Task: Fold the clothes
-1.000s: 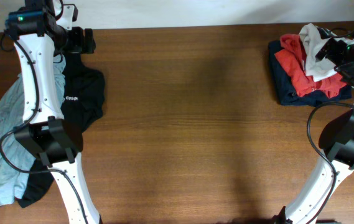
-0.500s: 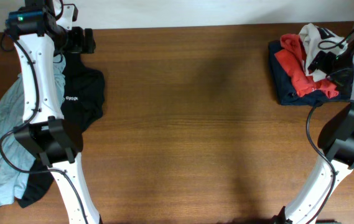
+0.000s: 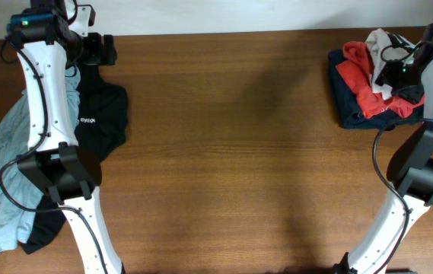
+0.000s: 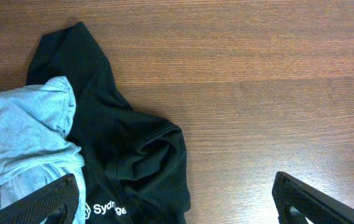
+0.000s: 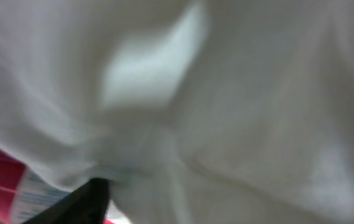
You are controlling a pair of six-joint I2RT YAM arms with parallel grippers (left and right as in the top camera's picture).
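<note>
The clothes lie in two heaps. At the left edge, a black shirt (image 3: 108, 114) with a small white logo (image 4: 105, 210) lies partly under a pale grey-blue shirt (image 3: 3, 164). My left gripper (image 3: 98, 49) hovers above the black shirt's far end (image 4: 133, 143), open and empty, a finger in each lower corner of its wrist view. At the far right, a white garment (image 3: 382, 44) tops a red one (image 3: 357, 80) and a navy one (image 3: 349, 114). My right gripper (image 3: 396, 72) is pressed into the white cloth (image 5: 226, 93), which fills its view. Only one dark finger (image 5: 86, 202) shows.
The brown wooden table (image 3: 239, 152) stretches between the two heaps. The grey-blue shirt (image 4: 21, 137) lies on the table's left side. Both white arms rise from the near side, at left (image 3: 56, 175) and right (image 3: 421, 175).
The right arm has come down over the pile and sunk its gripper into the white cloth, and its jaws have narrowed. The left arm and the left heap have not moved.
</note>
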